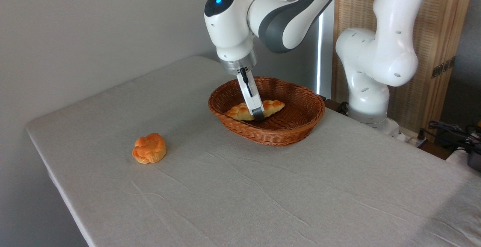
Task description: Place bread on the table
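**A:** Down inside the wicker basket (300, 125), right at the middle of the bread (271, 106) — that's where the claw (258, 116) sits. Reaching in from the upper right, big white arm (285, 10) bent over at the elbow, wrist pointed nearly straight down with a slight lean toward the right. Blue light glowing on the joint cap up top.

**B:** Gripping or just hovering?

**A:** Can't tell tbh. Only one dark fingertip visible from this angle, pressed against the near side of the loaf, other finger hidden behind. Touching or as good as touching, but closed around it? No way to say.

**B:** And the loaf itself?

**A:** Lying in the basket, long braided thing, pale yellow with toasted bumps, pointed ends, stretched left to right across the basket floor. Right end tilted a bit higher than the left. Not out on the bench (263, 187) yet.

**B:** Anything else around?

**A:** Small orange bun (149, 148) sitting alone on the grey wrinkled cloth, well apart from the basket, off to the left and nearer the camera. Basket toward the far side of the bench, near the arm's white base (370, 96). Wooden screen (443, 44) behind that.
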Controlling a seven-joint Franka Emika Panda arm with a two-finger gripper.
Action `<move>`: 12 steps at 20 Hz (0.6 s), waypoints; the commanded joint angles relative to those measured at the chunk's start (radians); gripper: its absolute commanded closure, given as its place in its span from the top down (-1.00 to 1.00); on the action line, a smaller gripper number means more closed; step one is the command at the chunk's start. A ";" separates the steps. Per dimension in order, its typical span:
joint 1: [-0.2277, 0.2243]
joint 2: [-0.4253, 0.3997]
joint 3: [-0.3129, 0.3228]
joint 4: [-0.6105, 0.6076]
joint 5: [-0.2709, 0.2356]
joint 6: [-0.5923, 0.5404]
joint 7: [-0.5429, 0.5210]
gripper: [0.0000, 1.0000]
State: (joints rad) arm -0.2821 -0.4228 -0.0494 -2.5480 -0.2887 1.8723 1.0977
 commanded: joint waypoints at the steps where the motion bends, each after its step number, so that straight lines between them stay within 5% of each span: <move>1: -0.011 -0.001 0.016 -0.017 -0.018 0.036 -0.001 -0.26; 12: 0.003 -0.011 0.020 -0.015 -0.049 0.034 -0.042 -0.26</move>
State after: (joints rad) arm -0.2776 -0.4233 -0.0405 -2.5482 -0.3136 1.8723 1.0731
